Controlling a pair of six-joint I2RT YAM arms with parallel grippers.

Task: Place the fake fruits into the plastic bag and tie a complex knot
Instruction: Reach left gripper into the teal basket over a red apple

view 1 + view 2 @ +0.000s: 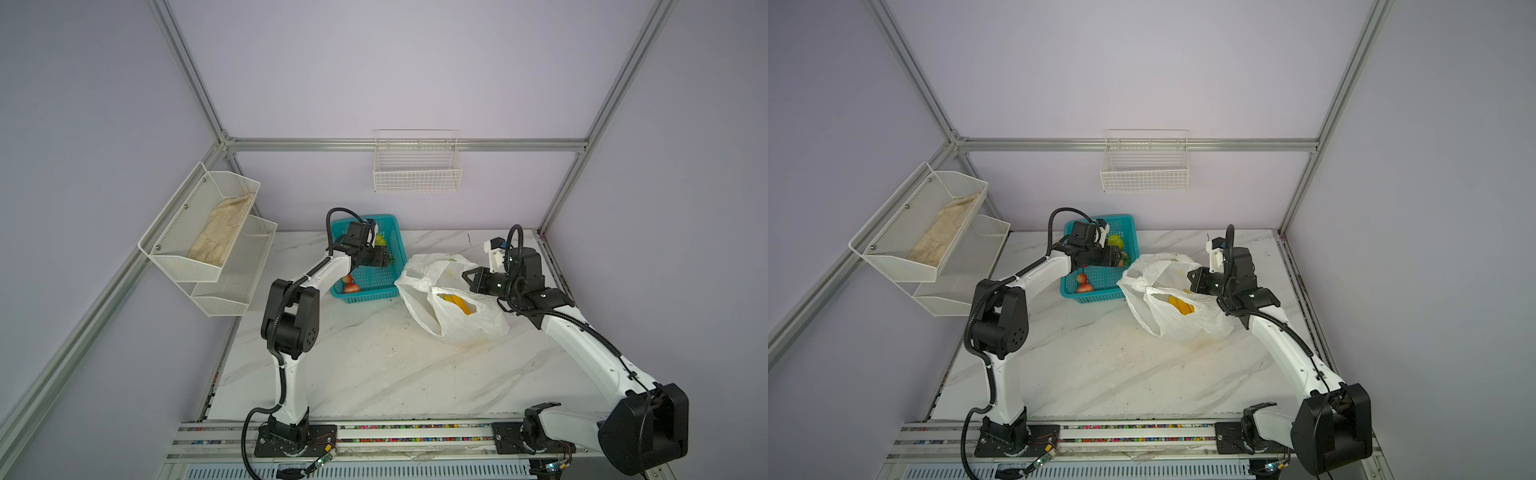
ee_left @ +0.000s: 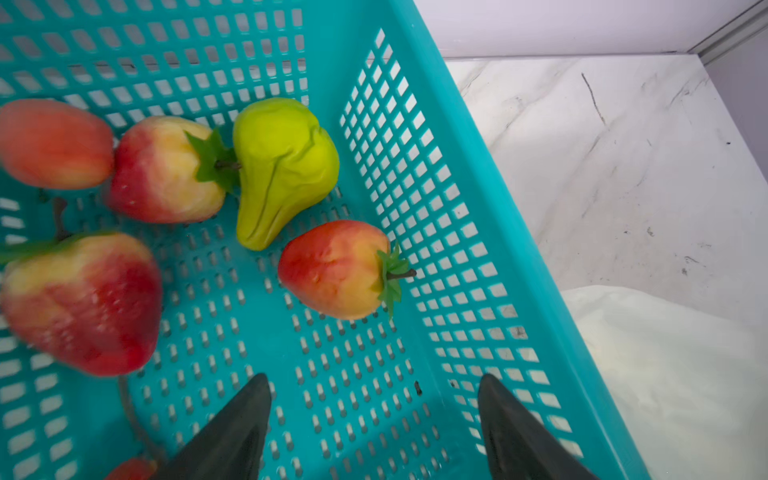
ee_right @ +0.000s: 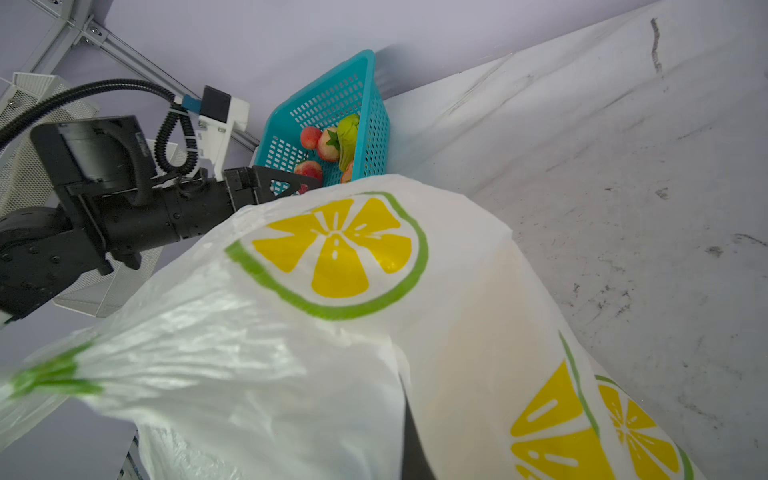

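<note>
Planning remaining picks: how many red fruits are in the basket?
5 red fruits: four near the pear, one half out of frame beside the left gripper. Others may be hidden.

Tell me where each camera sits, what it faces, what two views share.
Top views: high in front, looking down on the table; left arm and right arm show.
Left wrist: above the teal basket, looking in at fruits; open left hand shows.
Right wrist: behind the plastic bag, facing the basket; left arm shows.
Shared: both wrist views show the green pear.
</note>
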